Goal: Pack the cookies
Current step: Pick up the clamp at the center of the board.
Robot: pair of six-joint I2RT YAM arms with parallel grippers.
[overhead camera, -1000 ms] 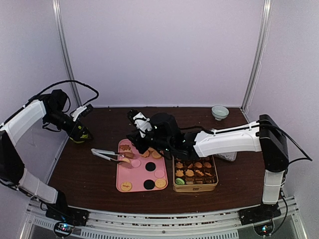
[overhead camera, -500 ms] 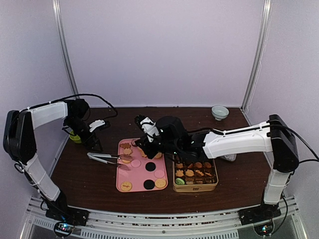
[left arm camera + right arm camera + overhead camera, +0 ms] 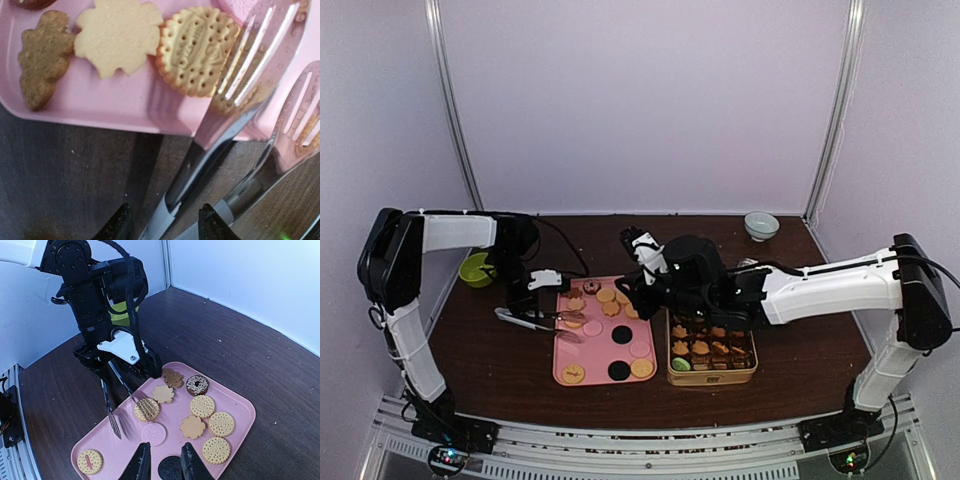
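Observation:
Several cookies, tan round and flower-shaped with pink and black discs, lie on a pink tray. The right wrist view shows them too. More cookies fill a gold tin to the tray's right. Metal tongs lie across the tray's left edge, their tips on a round cookie. My left gripper is open and low over the tongs' handles, one finger on each side of one arm. My right gripper is open and empty above a black cookie.
A green bowl stands at the table's left, behind my left arm. A pale bowl stands at the back right corner. My right arm stretches over the tin's far side. The frame posts stand at both back corners.
My left arm has come down over the tongs' handles. My right gripper has drifted right over the tray.

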